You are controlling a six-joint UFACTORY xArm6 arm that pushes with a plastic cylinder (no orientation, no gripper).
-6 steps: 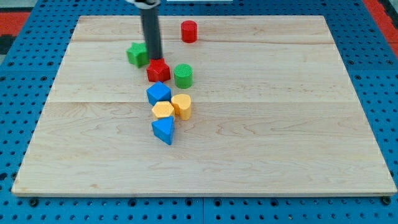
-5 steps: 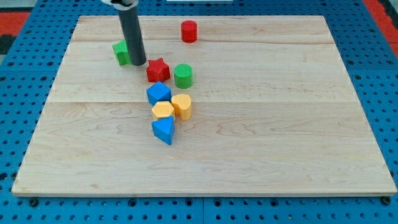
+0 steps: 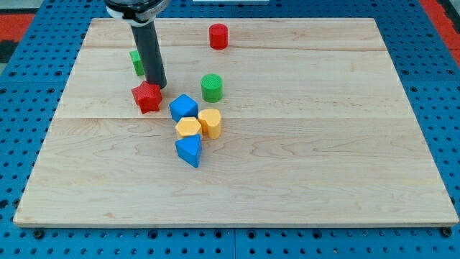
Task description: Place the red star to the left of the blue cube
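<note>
My tip (image 3: 156, 85) sits at the upper-right edge of the red star (image 3: 146, 96), w/ no gripper on the rod and nothing held. Star lies near the blue cube (image 3: 183, 108), to the view's left and slightly above it. Green block (image 3: 136, 62) partly hidden behind the rod; green cylinder (image 3: 211, 87), two yellow blocks (image 3: 200, 124), blue wedge (image 3: 189, 150), red cylinder (image 3: 218, 36) elsewhere on the wooden board (image 3: 323, 144)

Single view, high, looking obliquely down across whole wooden board (image 3: 302, 180) from its near edge; moderate distance, blue pegboard (image 3: 21, 86) visible around; no second view shares scene.
</note>
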